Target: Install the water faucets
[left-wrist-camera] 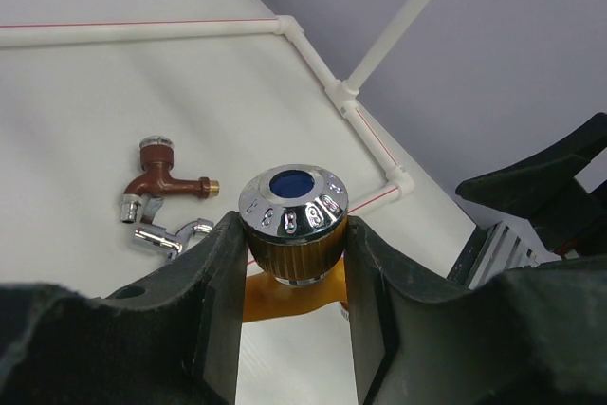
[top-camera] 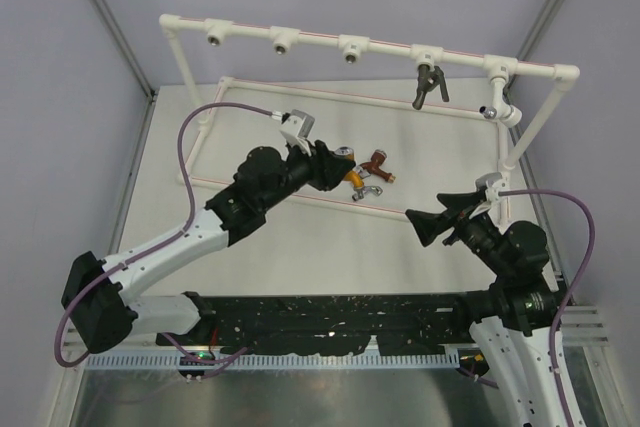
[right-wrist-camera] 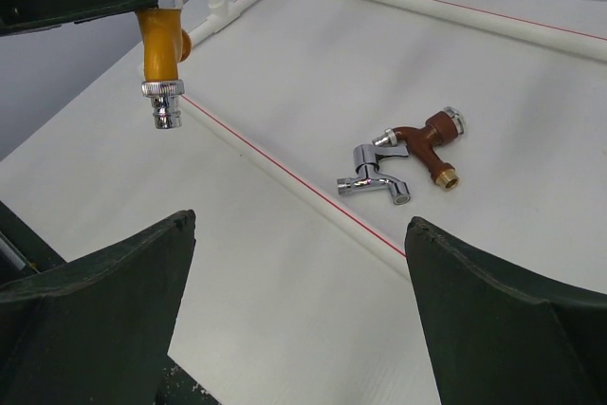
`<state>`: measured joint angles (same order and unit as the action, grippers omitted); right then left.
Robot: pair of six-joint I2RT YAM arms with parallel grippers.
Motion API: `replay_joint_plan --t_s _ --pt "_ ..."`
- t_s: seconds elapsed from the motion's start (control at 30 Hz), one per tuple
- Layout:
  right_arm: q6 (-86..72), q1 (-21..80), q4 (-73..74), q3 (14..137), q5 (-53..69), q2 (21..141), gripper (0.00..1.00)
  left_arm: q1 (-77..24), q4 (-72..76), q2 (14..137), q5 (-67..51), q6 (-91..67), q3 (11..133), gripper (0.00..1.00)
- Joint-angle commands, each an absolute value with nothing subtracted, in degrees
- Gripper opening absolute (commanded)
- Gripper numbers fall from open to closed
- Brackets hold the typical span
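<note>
My left gripper (top-camera: 338,164) is shut on the orange faucet (top-camera: 353,180), gripping its ribbed knob under the chrome cap (left-wrist-camera: 292,198). In the right wrist view the orange faucet (right-wrist-camera: 161,45) hangs above the table, silvery end down. The red-brown faucet (top-camera: 377,164) and the silver faucet (top-camera: 368,191) lie side by side on the table inside the frame's base; both show in the left wrist view (left-wrist-camera: 161,175) (left-wrist-camera: 171,237). The dark grey faucet (top-camera: 428,85) hangs from the white pipe frame (top-camera: 320,35). My right gripper (top-camera: 440,217) is open and empty, to the right of the loose faucets.
The frame's top bar carries three bare sockets on the left (top-camera: 283,44) and a small silvery fitting at its right end (top-camera: 491,111). The frame's base pipe with a red line (right-wrist-camera: 313,198) runs along the table between my right gripper and the loose faucets.
</note>
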<state>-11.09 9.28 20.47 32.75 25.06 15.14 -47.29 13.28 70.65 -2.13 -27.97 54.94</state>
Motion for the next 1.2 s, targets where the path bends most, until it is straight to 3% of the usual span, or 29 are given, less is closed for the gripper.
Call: replay_joint_plan --t_s 0.0,0.63,1.17 --pt "-15.6 9.7 13.1 30.5 27.8 14.5 0.95 -48.9 19.2 70.4 3.4 -27.2 55.0 0.00" --pt "-21.0 17.6 1.5 21.8 21.1 14.9 0.95 -55.4 15.4 72.7 18.3 -33.3 56.9 0.00" --pt "-20.6 34.2 -9.0 23.6 10.0 28.3 0.96 -61.4 16.4 74.5 20.0 -29.1 58.4 0.00"
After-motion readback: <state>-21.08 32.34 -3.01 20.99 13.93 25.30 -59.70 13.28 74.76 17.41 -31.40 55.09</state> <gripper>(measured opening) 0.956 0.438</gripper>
